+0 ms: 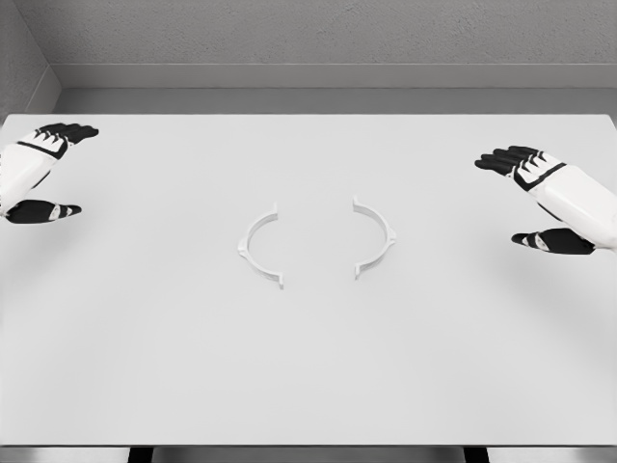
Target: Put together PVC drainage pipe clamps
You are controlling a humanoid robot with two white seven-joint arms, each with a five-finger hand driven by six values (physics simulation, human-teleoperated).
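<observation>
**Visitor:** What's on the table right now?

**Onlooker:** A plain white table (308, 386) fills nearly the whole head view. Near its middle lie two white half-ring clamp pieces. The left clamp half (258, 247) is a curved arc bulging toward the left, its open side facing right. The right clamp half (376, 237) mirrors it, bulging right with its open side facing left. Their ends point toward each other, but the two are apart, with bare tabletop between them. Each piece has small flat tabs at its tips and a little nub on the outside of the curve. Both lie flat.

**Visitor:** And the robot's hands?

**Onlooker:** The left hand (39, 174) shows at the left edge, well away from the clamp pieces. It has a white back and black fingers (67, 131). The fingers reach out together toward the right, the thumb sits lower and apart, and the wide gap between them holds nothing. The right hand (540, 198) comes in from the right edge, also well apart from the pieces. Its black fingers (506, 158) point left, the thumb (549, 241) hangs below them, spread wide and holding nothing.

**Visitor:** Anything behind the table?

**Onlooker:** A grey textured wall (328, 34) runs along the back.
</observation>
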